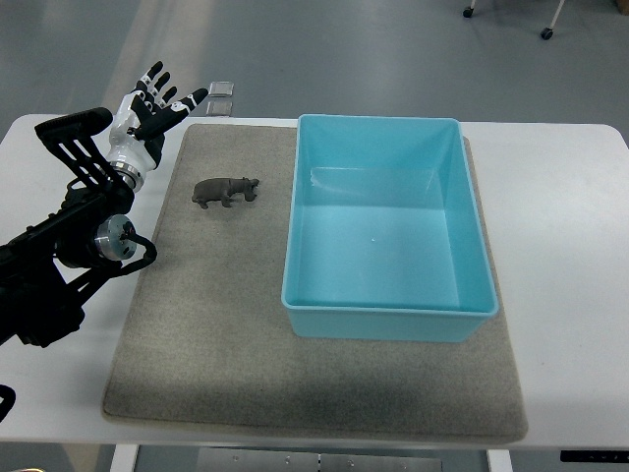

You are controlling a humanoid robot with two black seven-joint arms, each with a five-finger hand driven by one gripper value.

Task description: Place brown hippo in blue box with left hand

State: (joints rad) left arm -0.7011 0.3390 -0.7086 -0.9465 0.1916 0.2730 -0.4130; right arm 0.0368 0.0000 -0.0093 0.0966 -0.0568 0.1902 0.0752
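Note:
A small brown hippo [225,191] stands on the grey mat [216,324], just left of the blue box [388,313]. The box is open-topped and holds nothing. My left hand [155,106] hovers at the mat's far left corner, up and to the left of the hippo, with its fingers spread and nothing in them. Its black arm runs in from the picture's left edge. The right arm does not show.
The mat lies on a white table [565,226]. Two small clear pieces [222,95] sit at the table's far edge, close to my left hand's fingertips. Grey floor and chair wheels [545,32] lie beyond the table.

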